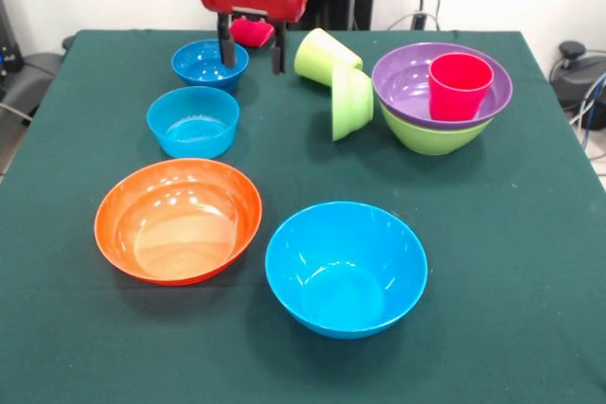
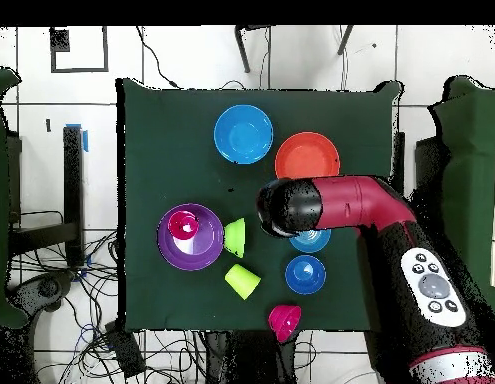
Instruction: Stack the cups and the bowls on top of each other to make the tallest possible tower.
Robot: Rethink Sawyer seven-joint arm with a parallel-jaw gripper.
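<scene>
My gripper (image 1: 253, 56) hangs open and empty, raised above the table's middle; in the overhead view the arm's head (image 2: 289, 205) hides its fingers. The tower stands at the right: a large lime-green bowl (image 1: 431, 134) holds a purple bowl (image 1: 405, 90) (image 2: 191, 245) with the red cup (image 1: 459, 85) (image 2: 186, 228) upright in it. A lime-green cup (image 1: 325, 56) (image 2: 242, 280) lies on its side, and a small lime-green bowl (image 1: 351, 101) (image 2: 234, 236) stands on its edge beside it. The small pink-red bowl (image 1: 252, 31) (image 2: 284, 320) shows behind the gripper.
A small dark blue bowl (image 1: 209, 63) (image 2: 305, 273) and a small light blue bowl (image 1: 193, 120) (image 2: 311, 241) sit at the left. A large orange bowl (image 1: 178, 219) (image 2: 307, 157) and a large light blue bowl (image 1: 346, 267) (image 2: 243, 133) sit near the front edge.
</scene>
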